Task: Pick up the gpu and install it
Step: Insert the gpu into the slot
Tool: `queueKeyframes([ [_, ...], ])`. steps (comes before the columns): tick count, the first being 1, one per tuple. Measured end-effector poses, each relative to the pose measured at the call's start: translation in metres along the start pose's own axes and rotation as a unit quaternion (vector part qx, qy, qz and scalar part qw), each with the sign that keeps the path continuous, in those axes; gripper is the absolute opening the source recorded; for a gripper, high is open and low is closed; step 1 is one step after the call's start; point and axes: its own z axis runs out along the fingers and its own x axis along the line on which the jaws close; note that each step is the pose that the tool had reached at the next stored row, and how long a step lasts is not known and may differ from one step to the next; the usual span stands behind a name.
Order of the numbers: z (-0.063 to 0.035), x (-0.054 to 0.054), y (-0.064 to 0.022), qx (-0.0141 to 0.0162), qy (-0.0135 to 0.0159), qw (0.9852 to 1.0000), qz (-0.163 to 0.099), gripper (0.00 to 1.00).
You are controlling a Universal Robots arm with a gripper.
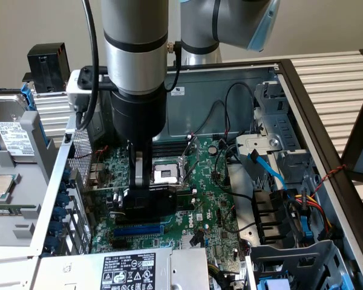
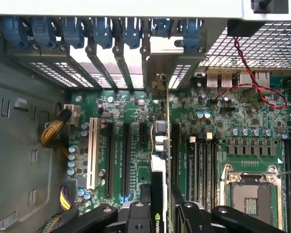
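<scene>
An open grey metal computer case (image 1: 230, 72) holds a green motherboard (image 1: 212, 205) with an empty silver processor socket (image 1: 167, 174); a grey labelled hard drive (image 1: 12, 136) sits outside, at the exterior view's left.

gpu (image 1: 150, 203) upright over motherboard (image 1: 213, 211) inside the case (image 1: 199, 84).

In the exterior view, the gripper (image 1: 144, 186) hides only a small part of the gpu (image 1: 150, 204) — whether it sits in a slot cannot be told. The label (image 1: 129, 267) at six o'clock has print too small to read — the arm (image 1: 136, 48) is cut off at twelve.
</scene>
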Motion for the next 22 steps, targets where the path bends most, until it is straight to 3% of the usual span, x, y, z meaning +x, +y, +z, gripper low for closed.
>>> queueKeyframes([
  [22, 0.0075, 0.0034, 0.0031, 0.0004, -0.0021, 0.9998, 0.019, 0.27],
])
